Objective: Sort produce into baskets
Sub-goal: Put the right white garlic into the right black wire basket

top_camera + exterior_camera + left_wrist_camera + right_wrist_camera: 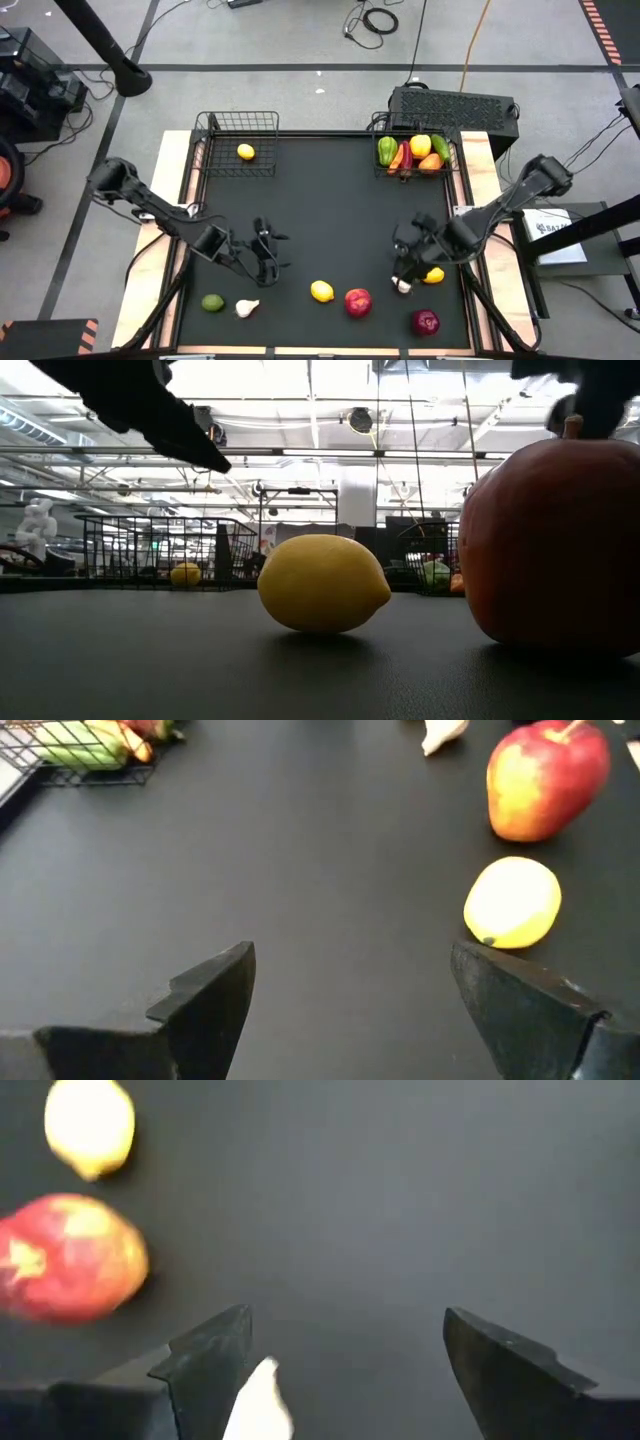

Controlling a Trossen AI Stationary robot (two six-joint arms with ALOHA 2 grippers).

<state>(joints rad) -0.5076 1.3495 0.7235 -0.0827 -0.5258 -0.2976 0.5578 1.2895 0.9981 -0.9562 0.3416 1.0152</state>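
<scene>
Working across the black table [330, 210], I count two wire baskets at its far edge: the left basket [240, 145] holds a single lemon [246, 152], and the right basket [415, 150] is already crowded with peppers and other produce. Open mat lies between those baskets and the near edge, giving both arms clear room to carry a piece back. Loose pieces line the near side: a red apple [357, 301] touching or just beside a yellow lemon [322, 291], a darker apple [425, 322] near the right corner, a lime [212, 302] and a white garlic [247, 308] toward the left corner. My left gripper [265, 250] hangs with fingers spread wide and empty; the yellow lemon sits ahead of it and off to its right, long axis on a slant, more along my approach than across it. My right gripper [408, 262] is likewise spread wide and empty, poised over a small white garlic [401, 286] that lies just inside its left finger, with another lemon [434, 275] just beside. That garlic looks the nearest pick, though a slight sideways shift seems needed to centre it.
</scene>
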